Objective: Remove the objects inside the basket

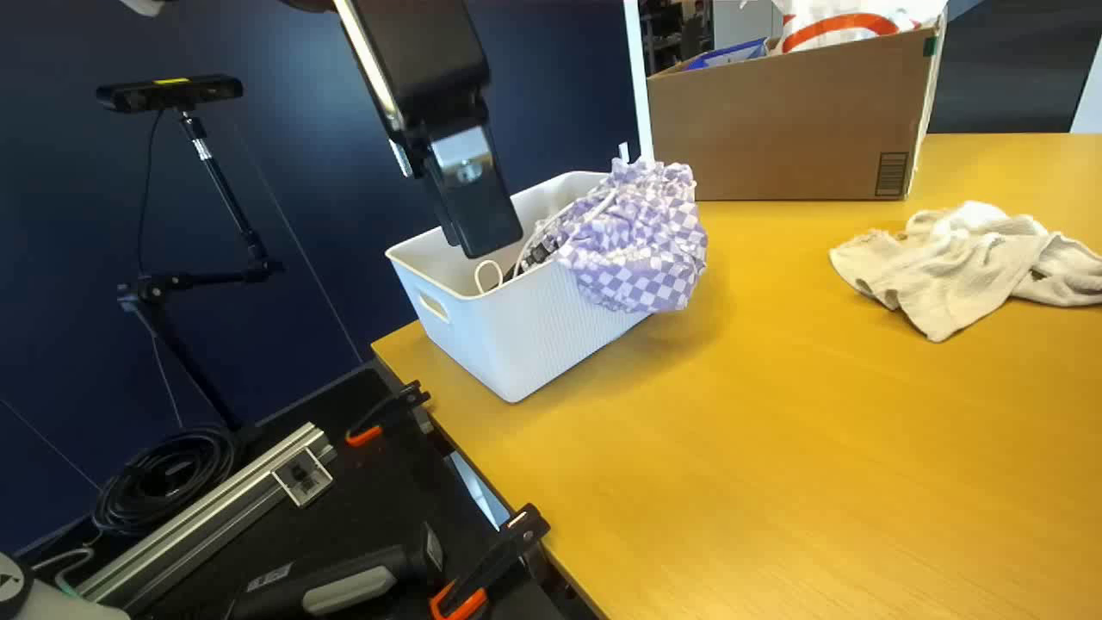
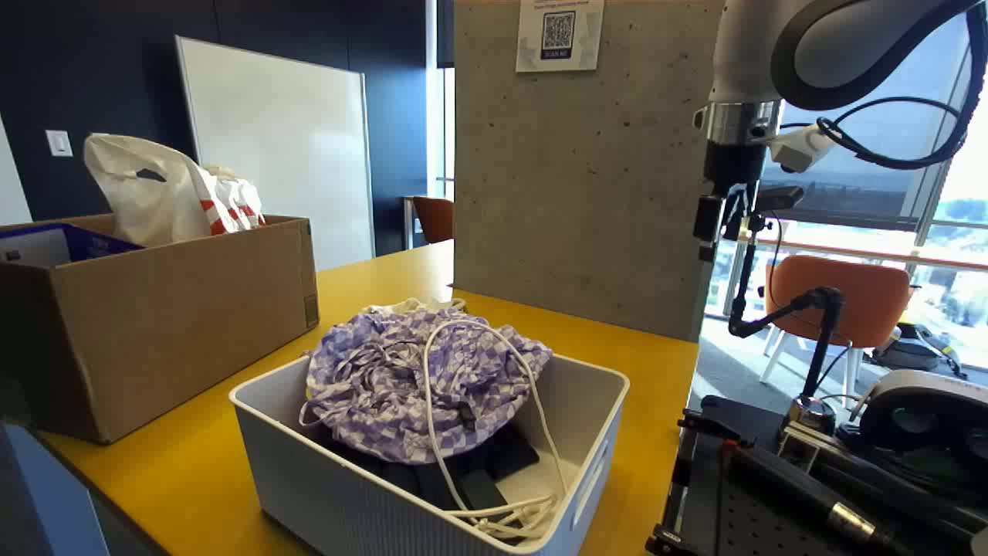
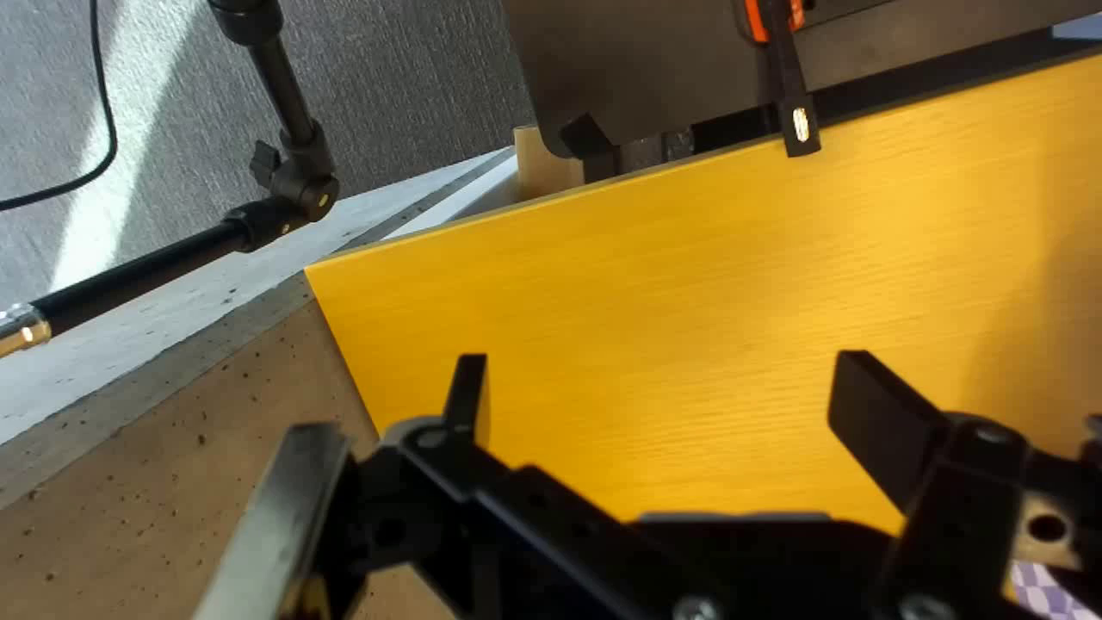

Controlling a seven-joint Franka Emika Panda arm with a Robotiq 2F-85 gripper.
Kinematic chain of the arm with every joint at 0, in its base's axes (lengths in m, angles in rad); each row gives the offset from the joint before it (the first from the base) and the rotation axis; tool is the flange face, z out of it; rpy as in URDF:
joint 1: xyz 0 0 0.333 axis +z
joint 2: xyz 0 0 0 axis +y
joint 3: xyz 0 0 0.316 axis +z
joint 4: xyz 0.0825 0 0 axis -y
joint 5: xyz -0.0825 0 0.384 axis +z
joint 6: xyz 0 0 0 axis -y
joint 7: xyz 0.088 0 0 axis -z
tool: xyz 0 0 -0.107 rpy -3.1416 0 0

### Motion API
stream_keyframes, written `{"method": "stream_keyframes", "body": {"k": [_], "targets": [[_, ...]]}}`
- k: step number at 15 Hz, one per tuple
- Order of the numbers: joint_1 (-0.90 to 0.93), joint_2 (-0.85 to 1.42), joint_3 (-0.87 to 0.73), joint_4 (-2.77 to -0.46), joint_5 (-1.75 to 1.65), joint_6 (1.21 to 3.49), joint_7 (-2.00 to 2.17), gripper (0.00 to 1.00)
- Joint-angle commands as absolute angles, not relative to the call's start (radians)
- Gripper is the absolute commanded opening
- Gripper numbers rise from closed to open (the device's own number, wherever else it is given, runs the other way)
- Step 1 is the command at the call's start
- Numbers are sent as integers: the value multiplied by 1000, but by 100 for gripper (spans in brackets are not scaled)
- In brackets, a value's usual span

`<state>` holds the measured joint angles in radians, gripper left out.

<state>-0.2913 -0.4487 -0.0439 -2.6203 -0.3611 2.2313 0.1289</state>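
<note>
A white basket (image 1: 534, 336) stands on the yellow table; it also shows in an exterior view (image 2: 347, 502). A purple-and-white checkered cloth bag (image 2: 417, 378), also in an exterior view (image 1: 641, 245), bulges above the rim and overhangs one side. A white cable (image 2: 529, 513) loops over the bag and coils in a basket corner. Dark objects (image 2: 482, 490) lie beneath the bag, mostly hidden. My gripper (image 3: 663, 392) is open with nothing between its fingers. It is raised above the table beside the basket (image 2: 714, 224). A bit of the bag (image 3: 1046, 590) shows at the wrist view's lower right corner.
A large cardboard box (image 1: 783, 129) holding plastic bags stands behind the basket. A beige cloth (image 1: 956, 258) lies on the table. A concrete pillar (image 2: 579, 193) rises at the table's edge. Black-and-orange clamps (image 1: 491, 560) grip the edge near the robot's black base plate.
</note>
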Motion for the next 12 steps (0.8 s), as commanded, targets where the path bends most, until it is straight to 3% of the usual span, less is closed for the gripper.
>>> {"method": "stream_keyframes", "body": {"k": [1, 5, 12], "targets": [[-274, -449, -60, -2617, -369, 2227, 135, 100], [-274, -449, -60, -2617, -369, 2227, 135, 100], [-271, -105, -42, -2317, -392, 2406, 312, 100]]}}
